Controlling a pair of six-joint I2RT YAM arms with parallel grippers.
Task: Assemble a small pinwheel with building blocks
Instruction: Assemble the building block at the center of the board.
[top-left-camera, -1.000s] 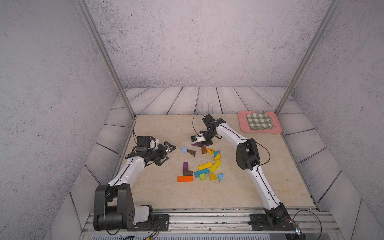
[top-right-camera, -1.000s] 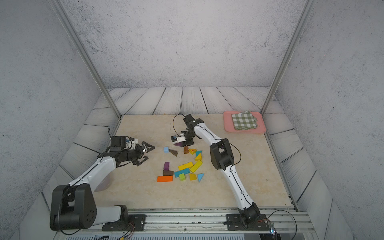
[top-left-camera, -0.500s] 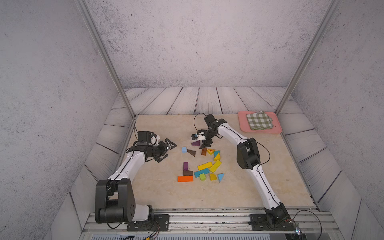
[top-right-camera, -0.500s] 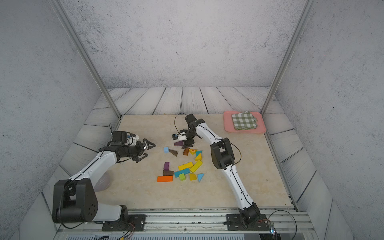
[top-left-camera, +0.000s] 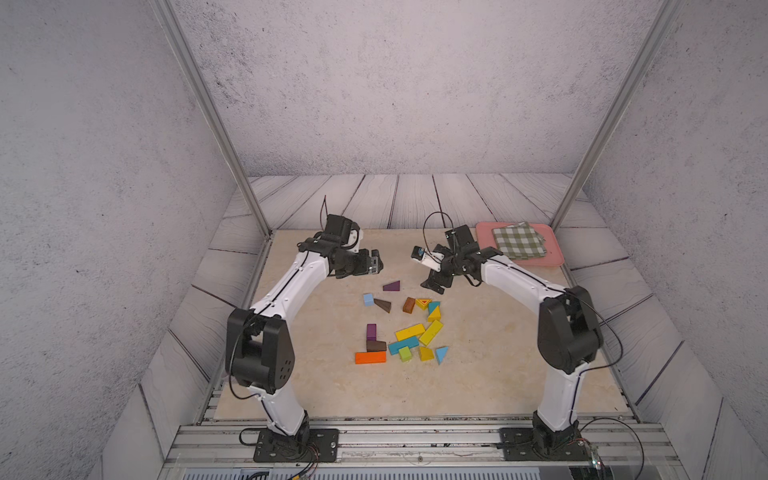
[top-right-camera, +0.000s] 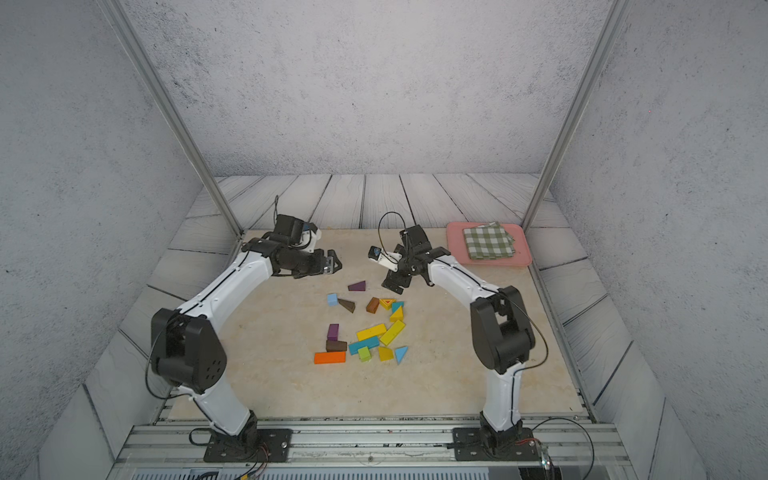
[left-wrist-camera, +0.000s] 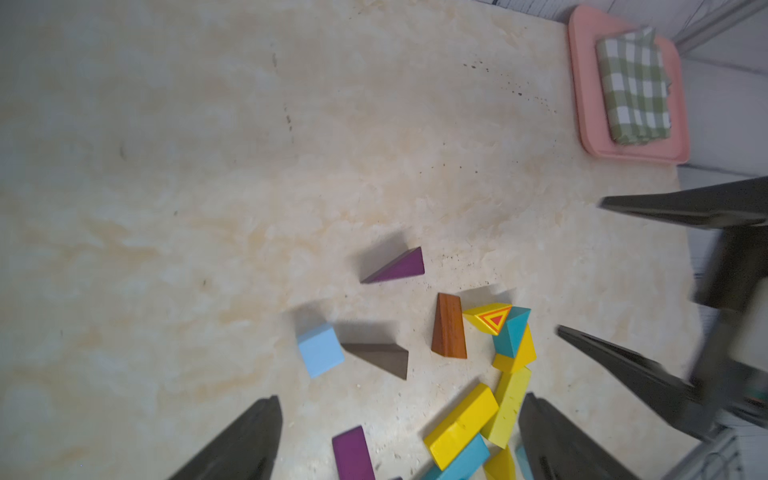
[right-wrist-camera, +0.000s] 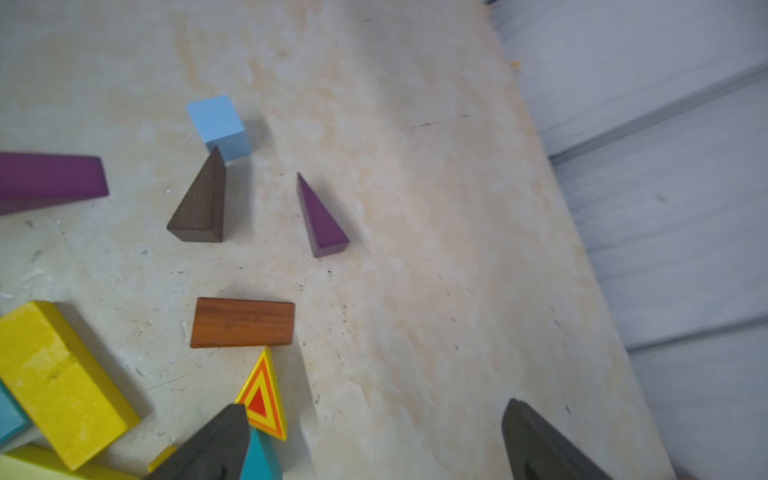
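Building blocks (top-left-camera: 409, 332) lay loose on the beige table (top-left-camera: 328, 390), near its middle, and none of them was held. At the far edge of the group a purple wedge (top-left-camera: 392, 286) lay alone. A little nearer, a light-blue cube (top-left-camera: 368, 299) stood just beside the thin end of a dark brown wedge (top-left-camera: 383, 305). In the right wrist view the tip of this wedge seemed to reach the cube. To the right of them a reddish-brown block (top-left-camera: 409, 305) lay close to a patterned yellow triangle (top-left-camera: 423, 303), and a teal triangle (top-left-camera: 433, 307) touched that triangle. Closer to the robot's base two yellow bars (top-left-camera: 431, 332) lay side by side. A teal bar (top-left-camera: 401, 345), a green cube (top-left-camera: 405, 354), a blue triangle (top-left-camera: 441, 354), a purple block (top-left-camera: 371, 331) and an orange bar (top-left-camera: 370, 357) lay around them.

The right gripper (top-left-camera: 436, 284) hung over the table just behind the patterned yellow triangle and pointed aslant down to the left. Its jaws stood wide apart with nothing between them. The left gripper (top-left-camera: 375, 266) hovered beyond the purple wedge, a little to the left, and its jaws were also spread wide and empty.

Well apart from the blocks, at the far right corner of the table, a pink tray (top-left-camera: 553, 251) carried a folded green-checked cloth (top-left-camera: 519, 245).
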